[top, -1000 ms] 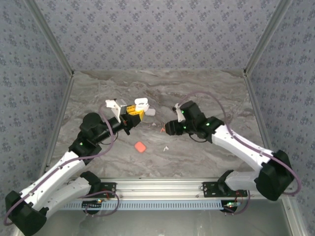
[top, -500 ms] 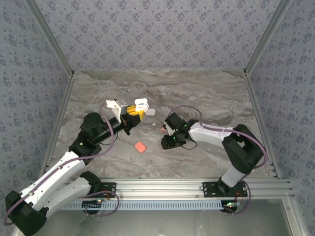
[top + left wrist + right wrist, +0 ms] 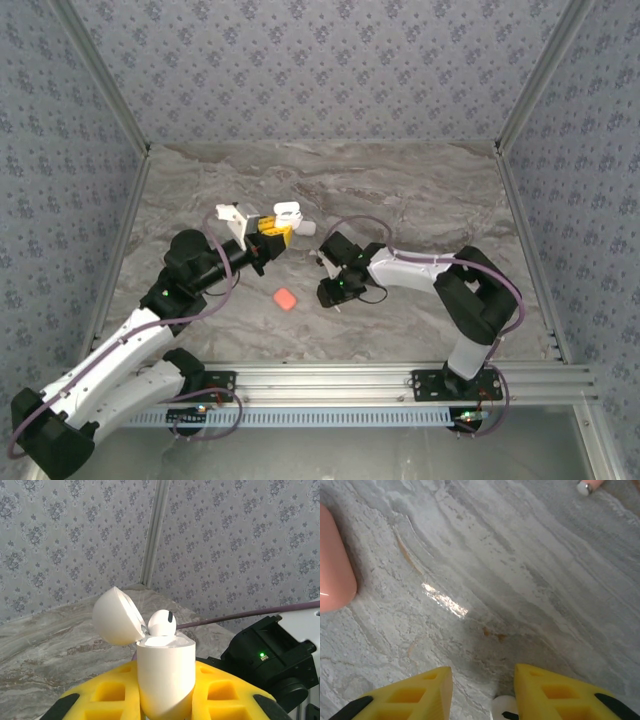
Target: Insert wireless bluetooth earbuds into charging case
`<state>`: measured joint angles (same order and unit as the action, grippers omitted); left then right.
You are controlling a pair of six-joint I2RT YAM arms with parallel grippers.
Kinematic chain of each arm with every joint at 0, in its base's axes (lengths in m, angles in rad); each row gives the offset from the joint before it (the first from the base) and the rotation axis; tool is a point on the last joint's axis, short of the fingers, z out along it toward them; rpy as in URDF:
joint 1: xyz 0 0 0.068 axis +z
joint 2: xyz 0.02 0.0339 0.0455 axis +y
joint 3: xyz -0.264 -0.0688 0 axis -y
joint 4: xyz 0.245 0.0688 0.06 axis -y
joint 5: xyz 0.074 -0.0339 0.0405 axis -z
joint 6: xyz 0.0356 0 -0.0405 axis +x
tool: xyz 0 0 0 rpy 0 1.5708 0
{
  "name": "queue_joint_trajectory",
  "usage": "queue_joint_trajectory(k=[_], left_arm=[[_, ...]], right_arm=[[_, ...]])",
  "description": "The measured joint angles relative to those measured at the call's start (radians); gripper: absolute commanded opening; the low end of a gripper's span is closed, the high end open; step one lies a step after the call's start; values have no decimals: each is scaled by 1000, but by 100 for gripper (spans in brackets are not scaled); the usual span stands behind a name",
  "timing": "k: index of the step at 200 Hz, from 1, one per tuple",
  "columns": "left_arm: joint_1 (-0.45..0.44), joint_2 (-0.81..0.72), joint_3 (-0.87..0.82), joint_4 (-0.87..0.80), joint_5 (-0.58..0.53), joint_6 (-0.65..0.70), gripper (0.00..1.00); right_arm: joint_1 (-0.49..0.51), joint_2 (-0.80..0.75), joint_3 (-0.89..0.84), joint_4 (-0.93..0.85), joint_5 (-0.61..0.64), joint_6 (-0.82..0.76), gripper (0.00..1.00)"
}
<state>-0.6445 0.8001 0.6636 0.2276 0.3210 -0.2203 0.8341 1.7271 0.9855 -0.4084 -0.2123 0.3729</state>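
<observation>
Left gripper (image 3: 167, 692) is clamped on the white case (image 3: 165, 665), left of centre. Its lid (image 3: 117, 616) is open, with a seated earbud (image 3: 161, 622) inside. Right gripper (image 3: 482, 674) is low over the table (image 3: 420, 200), near centre. Its jaws are narrow but gapped, with a loose earbud (image 3: 503, 706) between them against the right finger. Coral case (image 3: 332, 580) lies just left. A third earbud (image 3: 585, 487) lies well apart.

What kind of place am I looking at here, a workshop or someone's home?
Probably a robot test booth, not a home: a left arm and right arm bolted to a metal rail, at a marble-look tabletop boxed in by wallpapered panels.
</observation>
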Motion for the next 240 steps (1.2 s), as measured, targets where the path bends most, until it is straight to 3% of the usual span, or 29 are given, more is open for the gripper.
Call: queue_joint_trajectory(k=[122,240], left_arm=[[0,19,0,0,0,-8,0],[0,28,0,0,0,-8,0]], right_arm=[[2,-30,-22,-50,35,-22,41],[0,-47,-42,-75,33,-39,24]])
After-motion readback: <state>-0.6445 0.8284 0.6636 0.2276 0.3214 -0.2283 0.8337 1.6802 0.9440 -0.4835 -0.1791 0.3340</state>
